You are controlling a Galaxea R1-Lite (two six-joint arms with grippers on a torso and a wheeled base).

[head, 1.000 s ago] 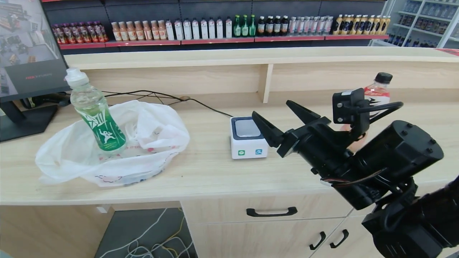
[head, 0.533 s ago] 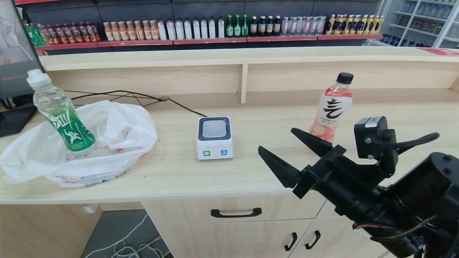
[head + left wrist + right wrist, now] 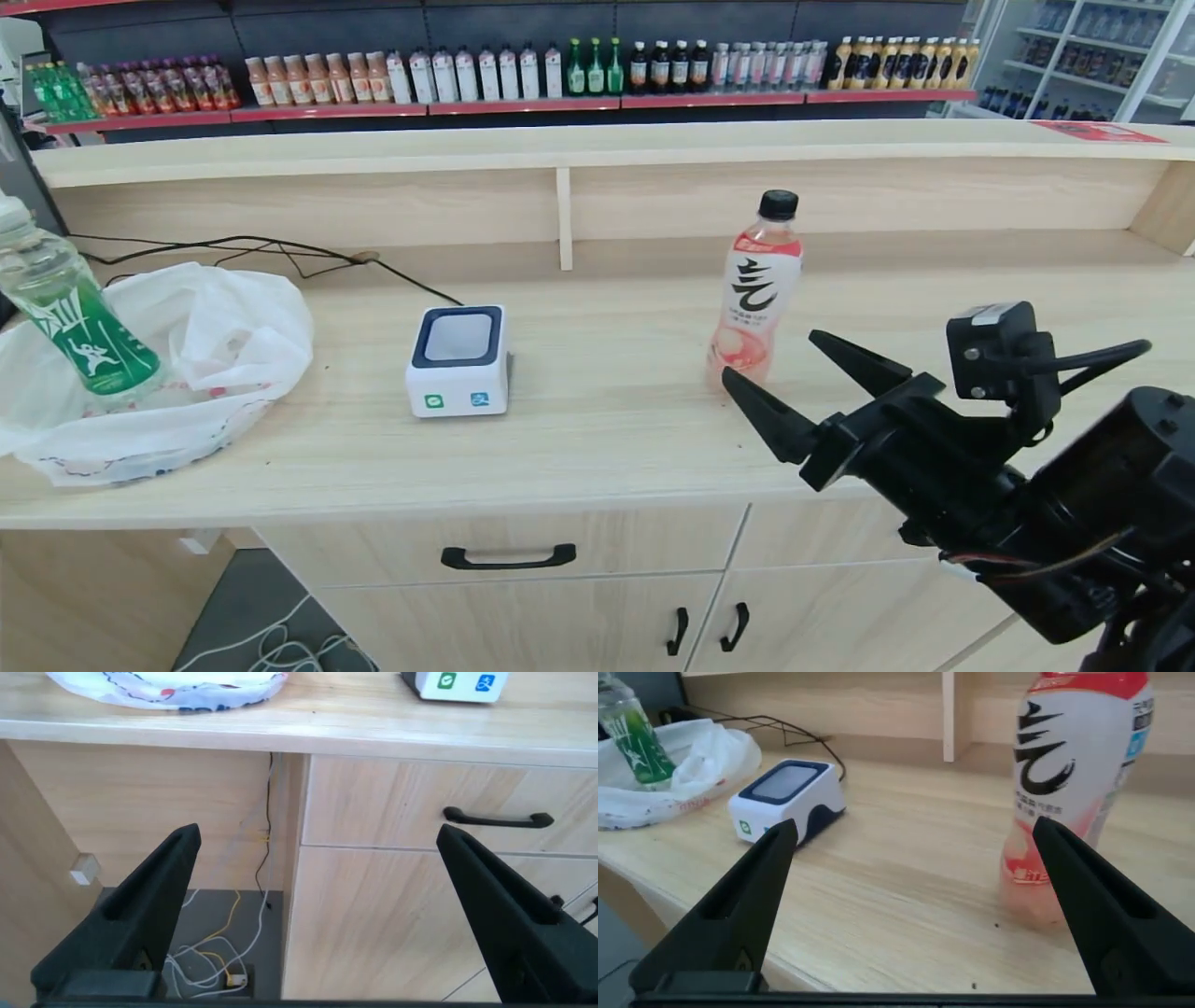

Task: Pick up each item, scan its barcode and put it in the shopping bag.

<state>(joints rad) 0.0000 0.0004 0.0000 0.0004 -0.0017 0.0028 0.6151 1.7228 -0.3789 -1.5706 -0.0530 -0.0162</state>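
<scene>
**Pink bottle upright on the counter, both grippers open**

The pink bottle stands upright with its black cap on, on the wooden counter and to the right of the scanner. The right gripper sits just in front of it with its fingers spread wide, gripping nothing – the bottle is near one finger but not between the two. At the counter's left end lies the white shopping bag, and a green bottle stands tilted in it. A black cable runs along the back of the counter. The left gripper is also spread wide and empty – it is held low, facing the cabinet front near a drawer handle.
</scene>
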